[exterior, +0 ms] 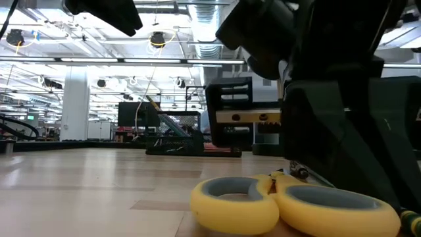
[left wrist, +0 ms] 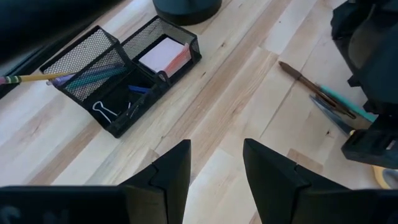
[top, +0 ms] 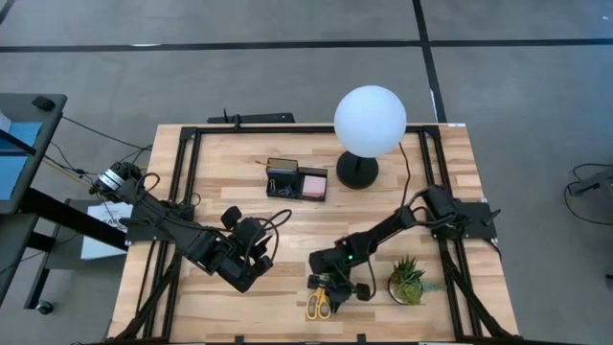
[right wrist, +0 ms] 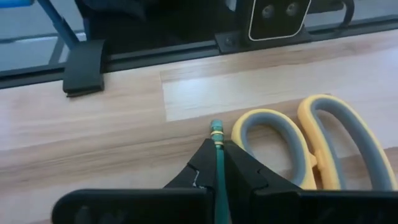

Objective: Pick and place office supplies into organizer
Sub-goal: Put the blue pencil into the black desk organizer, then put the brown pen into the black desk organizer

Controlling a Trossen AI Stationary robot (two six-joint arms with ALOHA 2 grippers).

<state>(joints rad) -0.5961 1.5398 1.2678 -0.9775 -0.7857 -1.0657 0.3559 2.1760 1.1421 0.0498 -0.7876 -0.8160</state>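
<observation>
**Right gripper pinches the teal pencil beside the scissors**

The right gripper (right wrist: 219,163) is low at the table's near edge, its fingers closed tight on a thin teal pencil (right wrist: 217,138) — the eraser end pokes out just past the tips. Gripping near that end looks meant to let the pencil be carried and dropped upright. The yellow-handled scissors (right wrist: 311,146) lie on the table right beside it. The left gripper (left wrist: 214,168) hangs partly open and empty over bare wood. The organizer (top: 297,179) sits well apart at the far side, near the lamp (top: 369,120), already holding pencils, a pink pad (left wrist: 164,54) and a clip (left wrist: 103,111).
</observation>
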